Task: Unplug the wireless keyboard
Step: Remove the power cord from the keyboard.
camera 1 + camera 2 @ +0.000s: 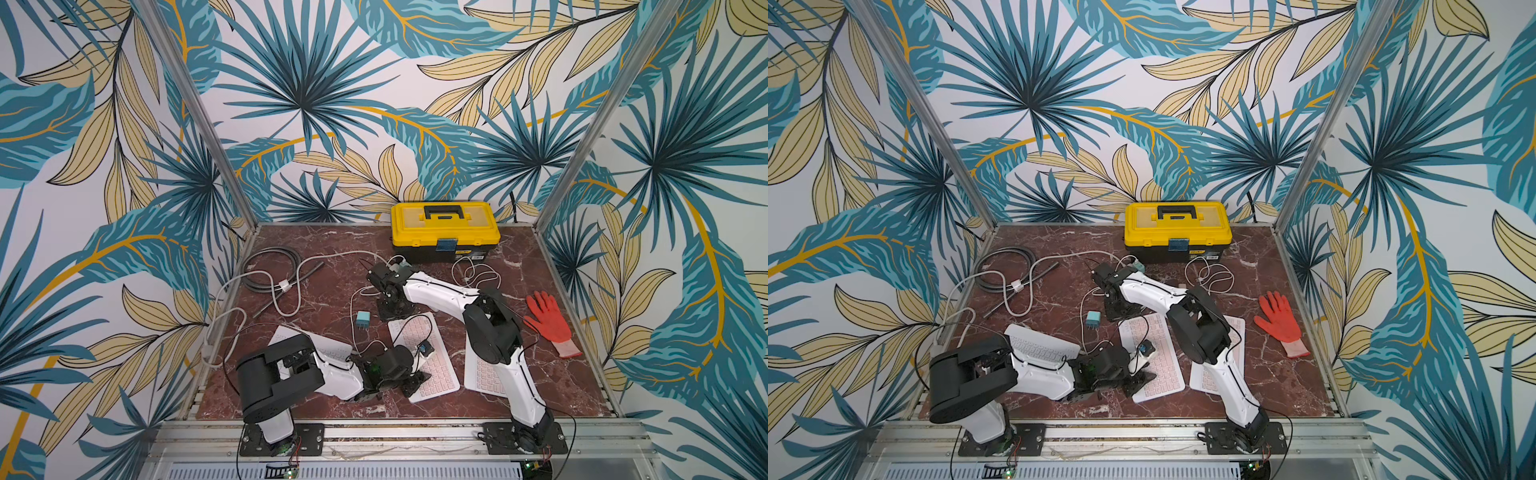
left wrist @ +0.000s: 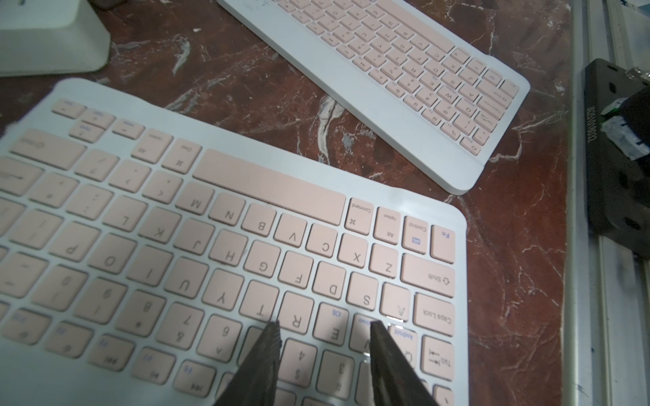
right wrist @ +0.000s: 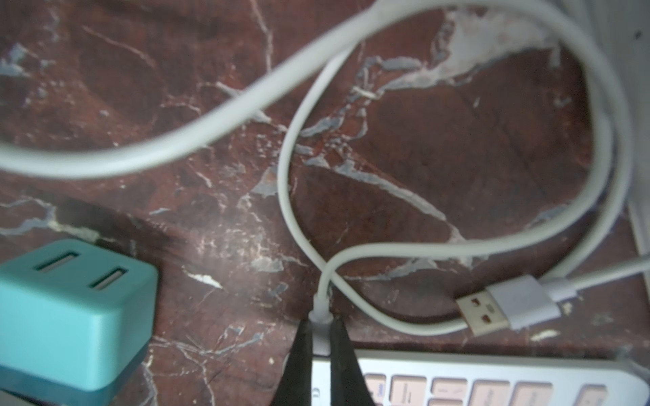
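Two claws share this step. The right claw (image 3: 320, 325) is clamped on the small white plug (image 3: 322, 313) of the thin white cable (image 3: 286, 182), right where it enters the far edge of the white wireless keyboard with pink keys (image 3: 492, 381). That keyboard lies mid-table between both arms. The left claw (image 2: 323, 332) stands apart with nothing between its tips, which seem to rest on the key rows by R. Best, I judge, to pin the board down firmly and draw the plug straight out, level with the red marble table (image 3: 176, 88), without twisting. Legible key legends, seen inverted: Caps Lock, Shift, Control, Option, Command, Fn, Tab, Android.
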{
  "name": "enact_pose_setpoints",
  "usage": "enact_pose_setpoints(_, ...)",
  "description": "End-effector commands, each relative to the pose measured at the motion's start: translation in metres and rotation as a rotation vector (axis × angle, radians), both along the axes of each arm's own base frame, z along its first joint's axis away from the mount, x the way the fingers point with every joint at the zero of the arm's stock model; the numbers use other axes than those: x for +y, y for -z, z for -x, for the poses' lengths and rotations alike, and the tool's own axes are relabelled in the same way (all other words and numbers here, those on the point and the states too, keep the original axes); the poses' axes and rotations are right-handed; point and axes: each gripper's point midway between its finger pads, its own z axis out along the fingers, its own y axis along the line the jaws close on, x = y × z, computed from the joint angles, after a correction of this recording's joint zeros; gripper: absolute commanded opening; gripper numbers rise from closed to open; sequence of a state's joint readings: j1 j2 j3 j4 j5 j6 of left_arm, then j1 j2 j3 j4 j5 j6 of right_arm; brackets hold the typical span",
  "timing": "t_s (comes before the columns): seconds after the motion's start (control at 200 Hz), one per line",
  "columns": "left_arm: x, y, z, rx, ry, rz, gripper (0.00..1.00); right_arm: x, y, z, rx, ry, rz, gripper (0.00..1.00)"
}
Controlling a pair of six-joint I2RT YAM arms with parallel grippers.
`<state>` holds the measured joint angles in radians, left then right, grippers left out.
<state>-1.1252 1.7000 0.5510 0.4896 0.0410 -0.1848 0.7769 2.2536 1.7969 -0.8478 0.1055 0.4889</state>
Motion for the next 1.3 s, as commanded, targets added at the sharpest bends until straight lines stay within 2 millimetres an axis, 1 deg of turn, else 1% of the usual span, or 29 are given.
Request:
enact_pose_setpoints(0.0,0.025,0.036,0.021,0.097,0.018,-0.128,0.43,0.001,0.015,-0.016,-0.089,-0.128,0.079,0.08)
enact_pose_setpoints(0.17,0.024,0.037,0.023,0.104,0.023,-0.127,0.43,0.001,0.013,-0.016,-0.113,-0.231,0.105,0.08)
enact_pose_setpoints(0.34,0.025,0.037,0.023,0.11,0.019,-0.127,0.44,0.021,0.006,-0.018,-0.138,-0.253,-0.007,0.07)
enact_pose_setpoints(0.41,0.023,0.036,0.022,0.107,0.018,-0.123,0.44,0.019,0.005,-0.022,-0.141,-0.173,-0.013,0.07)
enact_pose_setpoints(0.471,0.021,0.036,0.022,0.11,0.021,-0.121,0.44,0.011,0.007,-0.026,-0.119,-0.057,-0.004,0.07)
enact_pose_setpoints(0.551,0.021,0.038,0.022,0.117,0.018,-0.123,0.44,0.001,0.011,-0.026,-0.069,0.074,-0.006,0.07)
enact_pose_setpoints(0.631,0.021,0.038,0.023,0.121,0.02,-0.122,0.44,0.0,0.009,-0.026,-0.071,0.119,-0.015,0.07)
enact_pose_setpoints(0.691,0.021,0.038,0.024,0.124,0.023,-0.12,0.44,0.004,0.006,-0.026,-0.084,0.083,-0.014,0.07)
enact_pose_setpoints(0.766,0.022,0.038,0.025,0.13,0.025,-0.119,0.44,0.01,0.001,-0.025,-0.106,-0.033,0.018,0.07)
enact_pose_setpoints(0.826,0.021,0.038,0.025,0.13,0.025,-0.118,0.44,0.012,0.004,-0.023,-0.11,-0.102,0.044,0.07)
enact_pose_setpoints(0.911,0.022,0.037,0.024,0.129,0.022,-0.118,0.44,0.005,0.01,-0.021,-0.098,-0.116,0.083,0.07)
enact_pose_setpoints(1.006,0.022,0.034,0.021,0.115,0.012,-0.115,0.44,0.002,0.009,-0.02,-0.099,-0.122,0.087,0.08)
enact_pose_setpoints(1.111,0.021,0.028,0.016,0.083,0.005,-0.108,0.46,0.004,0.0,-0.02,-0.103,-0.138,0.069,0.11)
enact_pose_setpoints(1.206,0.017,0.015,0.01,0.054,-0.004,-0.081,0.47,0.001,-0.009,-0.022,-0.107,-0.134,0.055,0.16)
enact_pose_setpoints(1.297,0.015,0.001,0.004,0.022,-0.018,-0.051,0.48,0.0,-0.024,-0.024,-0.123,-0.13,0.013,0.21)
